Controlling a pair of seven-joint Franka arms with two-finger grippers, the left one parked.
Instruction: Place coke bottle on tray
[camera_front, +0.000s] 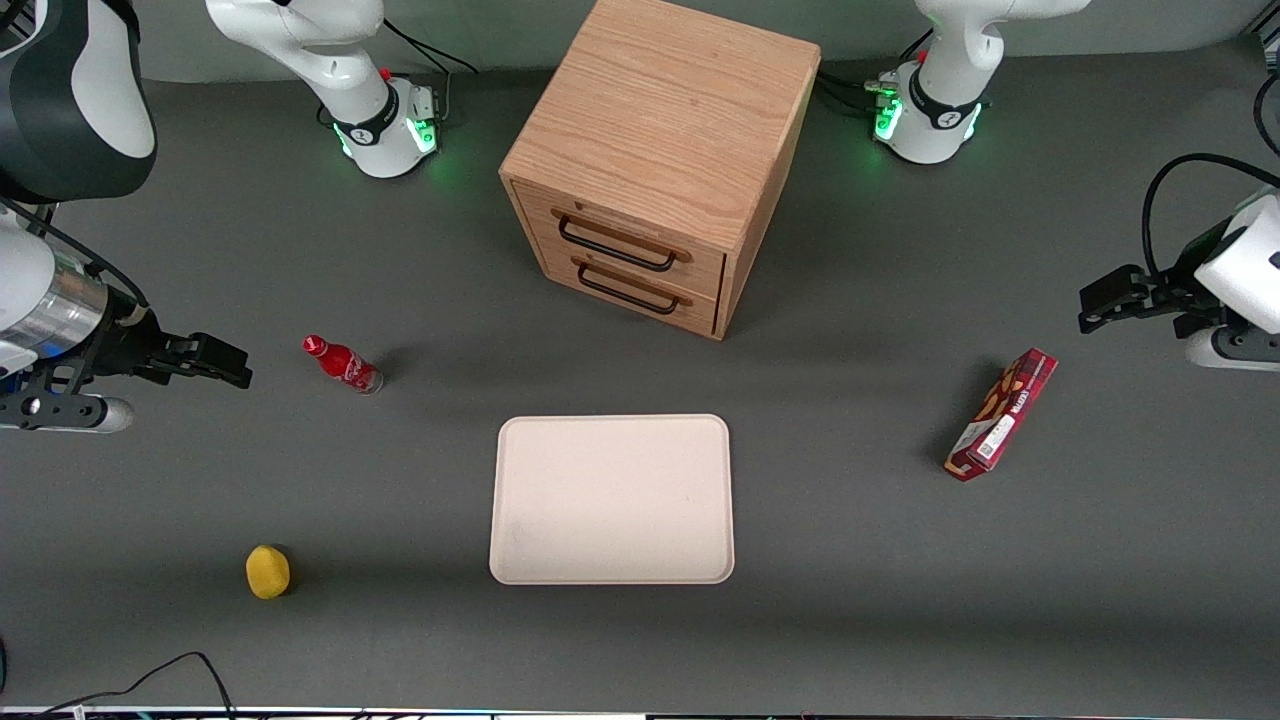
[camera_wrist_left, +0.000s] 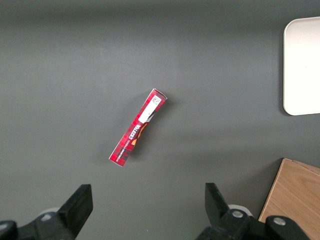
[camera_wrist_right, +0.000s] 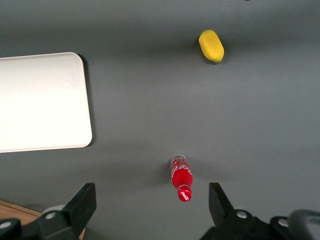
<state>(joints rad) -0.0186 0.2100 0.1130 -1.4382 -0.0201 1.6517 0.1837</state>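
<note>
your coke bottle (camera_front: 343, 364) stands upright on the dark grey table (camera_front: 850, 560), untouched, toward the working arm's end and a little farther from the front camera than the tray (camera_front: 612, 499); in the right wrist view the bottle (camera_wrist_right: 181, 178) shows its red cap and clear base, with bare table between it and the tray's rounded corner (camera_wrist_right: 75, 100). the tray lies flat near the middle of the table with nothing on it, nearer the front camera than the wooden drawer cabinet (camera_front: 655, 160), whose two drawers with dark handles are closed. your gripper (camera_front: 205, 360) hangs above the table beside the bottle, well apart from it, at the table's working-arm end; the forearm reaches in roughly level and the wrist camera looks straight down, so the bottle sits between the two black fingers (camera_wrist_right: 80, 205) in that view. the fingers are spread wide apart and hold nothing. a yellow lemon-like fruit (camera_front: 268, 571) lies nearer the front camera than the bottle, also at the working arm's end, seen again in the wrist view (camera_wrist_right: 211, 45). a flat red snack box (camera_front: 1002, 414) lies toward the parked arm's end of the table.
</note>
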